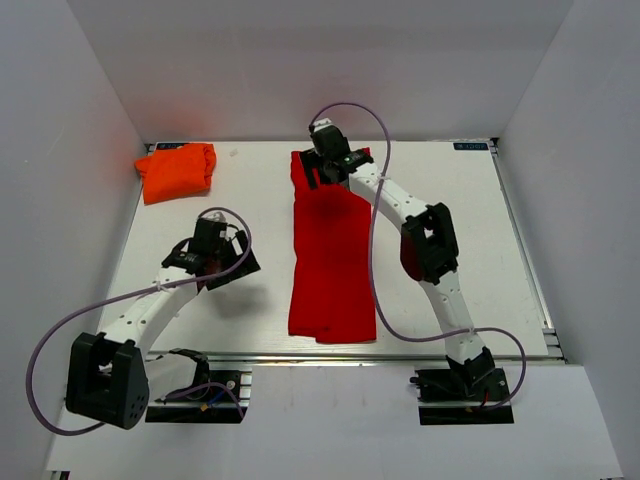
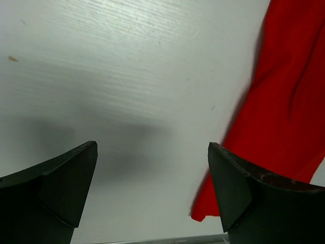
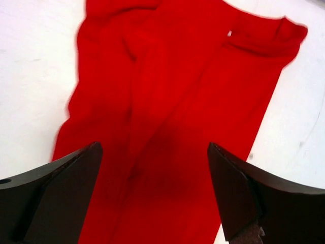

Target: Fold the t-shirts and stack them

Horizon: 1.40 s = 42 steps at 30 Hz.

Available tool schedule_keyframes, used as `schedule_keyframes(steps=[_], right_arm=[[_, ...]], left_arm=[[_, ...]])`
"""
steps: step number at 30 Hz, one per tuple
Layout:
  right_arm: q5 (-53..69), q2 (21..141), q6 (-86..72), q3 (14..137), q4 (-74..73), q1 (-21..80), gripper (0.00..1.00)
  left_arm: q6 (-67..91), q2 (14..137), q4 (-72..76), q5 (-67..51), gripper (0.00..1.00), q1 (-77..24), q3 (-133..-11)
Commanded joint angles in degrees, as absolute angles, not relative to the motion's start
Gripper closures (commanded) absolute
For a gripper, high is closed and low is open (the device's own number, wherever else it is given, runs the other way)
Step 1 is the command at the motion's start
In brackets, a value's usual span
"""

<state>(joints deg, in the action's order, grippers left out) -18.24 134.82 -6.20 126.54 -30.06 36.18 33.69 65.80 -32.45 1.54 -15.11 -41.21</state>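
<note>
The red t-shirt (image 1: 330,262) lies folded into a long narrow strip down the middle of the white table (image 1: 450,230). The orange t-shirt (image 1: 177,171) sits folded at the back left corner. My right gripper (image 1: 322,160) is open and empty, hovering above the far end of the red shirt; the right wrist view shows the red cloth (image 3: 167,117) below its spread fingers (image 3: 238,198). My left gripper (image 1: 232,262) is open and empty over bare table left of the red shirt, whose edge shows in the left wrist view (image 2: 284,122).
White walls enclose the table on three sides. A metal rail (image 1: 380,355) runs along the near table edge. Purple cables (image 1: 372,130) loop from both arms.
</note>
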Motion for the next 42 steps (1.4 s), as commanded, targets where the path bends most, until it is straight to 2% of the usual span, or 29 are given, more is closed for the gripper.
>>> schedule_keyframes(steps=[1,3,6,16,19,20,26,28,29,30,33,37,39,42], right_arm=[[-21.17,136.31,3.16,127.36,-18.21,36.39,0.1],[-22.93,138.59,4.91,127.53,-11.79,36.21,0.1],[-25.22,142.19,8.59,128.48,-5.82,36.3,0.19],[-23.65,148.62,14.23,129.64,-1.67,36.3,0.22],[-23.9,149.76,14.77,130.51,-1.14,36.48,0.3],[-24.17,150.03,14.16,130.43,-1.23,36.39,0.38],[-27.42,147.32,12.39,127.36,2.36,36.39,0.53],[-27.95,145.64,11.25,124.81,3.95,36.47,0.61],[-28.73,145.11,9.68,124.37,4.56,36.13,0.67],[-28.74,144.59,8.36,124.02,4.31,36.12,0.85],[-30.58,144.23,6.07,123.66,4.13,35.77,1.0],[-32.26,143.61,1.77,122.7,1.15,34.98,1.0],[-32.43,141.52,-5.15,121.38,-2.61,34.46,1.0],[-31.73,137.04,-14.89,113.06,-2.2,33.23,1.0]], left_arm=[[35.07,63.46,-29.0,-3.78,0.0,-15.29,-38.59],[35.07,62.75,-28.48,-4.48,0.0,-15.29,-37.36],[34.54,61.0,-27.95,-4.48,0.0,-15.29,-35.78],[33.4,59.77,-28.48,-3.96,0.0,-15.29,-34.63],[33.4,60.29,-28.48,-3.96,0.0,-15.29,-34.63],[33.4,60.29,-28.48,-3.96,0.0,-15.29,-34.11],[33.4,61.35,-27.34,-3.96,0.0,-15.29,-34.1],[33.4,61.35,-27.33,-3.96,0.0,-15.29,-34.1],[33.4,61.96,-27.33,-4.56,0.0,-15.29,-34.1],[33.4,61.96,-27.33,-4.57,0.0,-15.29,-34.1],[33.4,62.48,-27.33,-4.57,0.0,-15.29,-34.1],[32.87,62.49,-27.33,-5.19,0.0,-15.29,-34.1],[32.87,62.49,-26.81,-5.89,0.0,-15.29,-34.1],[32.87,62.49,-26.28,-6.94,0.0,-15.29,-33.57]])
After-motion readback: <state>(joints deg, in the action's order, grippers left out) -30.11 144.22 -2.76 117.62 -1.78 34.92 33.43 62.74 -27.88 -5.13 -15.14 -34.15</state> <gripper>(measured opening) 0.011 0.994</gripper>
